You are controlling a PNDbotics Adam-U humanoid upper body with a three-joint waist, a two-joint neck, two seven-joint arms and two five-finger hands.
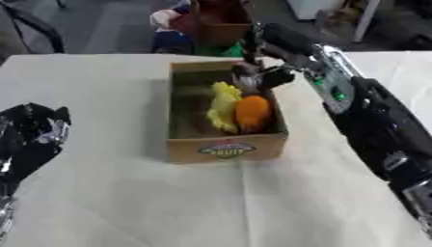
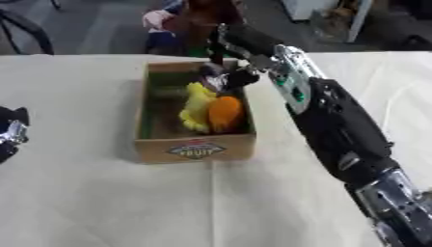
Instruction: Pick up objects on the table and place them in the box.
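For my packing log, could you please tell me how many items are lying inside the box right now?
2 can be seen: a yellow item at the middle of the box, and an orange item touching its right side. The right hand over the far end may hide more.

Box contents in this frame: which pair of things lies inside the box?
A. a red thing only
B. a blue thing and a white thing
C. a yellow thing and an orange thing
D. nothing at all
C: inside the box a yellow thing lies right beside an orange thing, with the right robot hand over the box's far end.
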